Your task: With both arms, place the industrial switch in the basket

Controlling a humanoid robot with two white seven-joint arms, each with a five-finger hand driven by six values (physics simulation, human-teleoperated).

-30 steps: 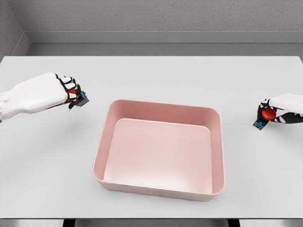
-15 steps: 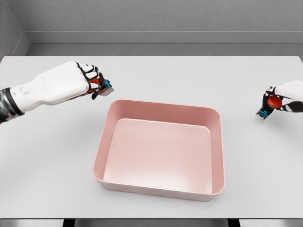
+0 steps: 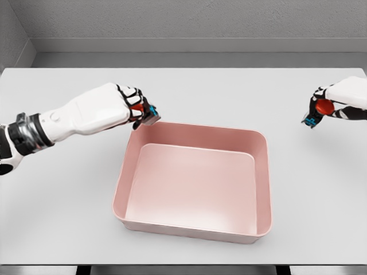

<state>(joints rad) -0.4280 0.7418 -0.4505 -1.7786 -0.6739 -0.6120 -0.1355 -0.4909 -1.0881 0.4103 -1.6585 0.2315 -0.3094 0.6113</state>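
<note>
A pink rectangular basket (image 3: 261, 189) lies open in the middle of the white table. My left hand (image 3: 133, 106) hovers at the basket's far left corner, its fingers shut on a small industrial switch (image 3: 146, 114) with a red button and a blue-and-grey body. At the right edge of the view my right hand (image 3: 338, 102) is raised over the table, well to the right of the basket. It is shut on a second switch (image 3: 318, 110) with a red button and blue base.
The white table (image 3: 69, 189) stretches out on all sides of the basket. A grey wall runs along its far edge.
My left hand has carried its switch to the right, from the table's left side to the basket's far left corner. My right hand has lifted its switch higher in the view.
</note>
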